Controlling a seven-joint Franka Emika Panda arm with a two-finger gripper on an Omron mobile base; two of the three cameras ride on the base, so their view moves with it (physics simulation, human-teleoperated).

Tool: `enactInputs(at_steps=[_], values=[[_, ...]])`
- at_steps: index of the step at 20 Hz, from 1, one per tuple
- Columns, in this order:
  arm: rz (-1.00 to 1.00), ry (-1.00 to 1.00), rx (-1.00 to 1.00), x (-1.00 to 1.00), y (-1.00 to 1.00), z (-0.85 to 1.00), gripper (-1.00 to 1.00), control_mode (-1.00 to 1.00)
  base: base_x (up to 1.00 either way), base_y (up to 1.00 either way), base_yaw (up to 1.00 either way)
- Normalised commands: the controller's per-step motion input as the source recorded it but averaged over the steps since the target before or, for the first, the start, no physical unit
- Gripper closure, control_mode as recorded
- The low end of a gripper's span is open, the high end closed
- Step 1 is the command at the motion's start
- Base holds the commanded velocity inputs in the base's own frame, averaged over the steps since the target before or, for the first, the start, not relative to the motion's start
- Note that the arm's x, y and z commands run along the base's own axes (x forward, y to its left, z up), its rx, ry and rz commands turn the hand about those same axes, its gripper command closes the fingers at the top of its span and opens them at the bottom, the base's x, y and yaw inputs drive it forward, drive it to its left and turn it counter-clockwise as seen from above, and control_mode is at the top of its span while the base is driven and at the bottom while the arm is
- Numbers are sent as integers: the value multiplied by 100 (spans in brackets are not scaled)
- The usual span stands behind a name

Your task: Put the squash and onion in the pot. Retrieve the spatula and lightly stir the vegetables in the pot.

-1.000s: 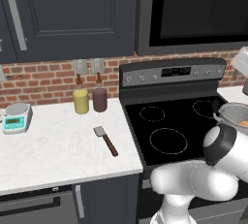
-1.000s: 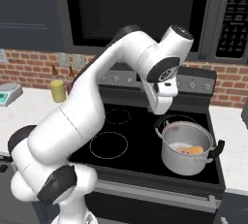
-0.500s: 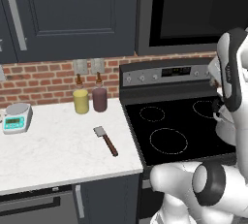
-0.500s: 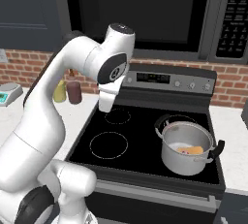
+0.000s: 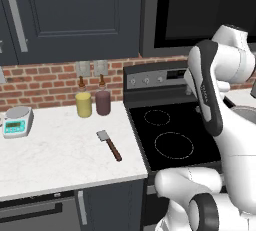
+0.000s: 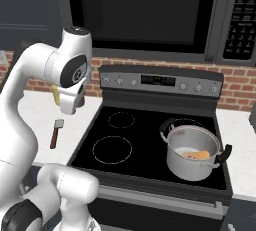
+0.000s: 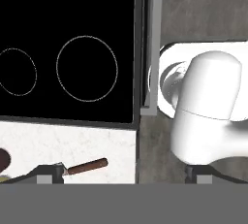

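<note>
Swung leftward from the pot [image 6: 192, 151], the empty, wide-open gripper [image 7: 125, 175] hovers above the stove's left edge, not yet over the counter-lying spatula [image 5: 109, 145], whose handle points toward the counter's front edge.

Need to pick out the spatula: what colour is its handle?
Dark brown, with a grey blade; the spatula shows best in the left base view, on the white counter.

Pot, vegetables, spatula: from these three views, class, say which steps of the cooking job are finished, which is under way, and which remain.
Done: the squash and a bit of onion lie inside the pot on the stove.
Under way: the gripper is open and empty above the stove's left edge, with the spatula in the hand view.
Left: the spatula lies untouched on the counter; grasping it and stirring remain.
</note>
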Motion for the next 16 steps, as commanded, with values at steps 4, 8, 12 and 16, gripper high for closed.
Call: enactInputs(at_steps=[4,8,12,16], values=[[6,5,0,0,82,0,-100,-100,0,0,0],[46,4,-2,0,64,-5,-100,-100,0,0,0],[70,1,-3,0,37,-3,-100,-100,0,0,0],[79,6,-4,7,28,0,-100,-100,0,0,0]])
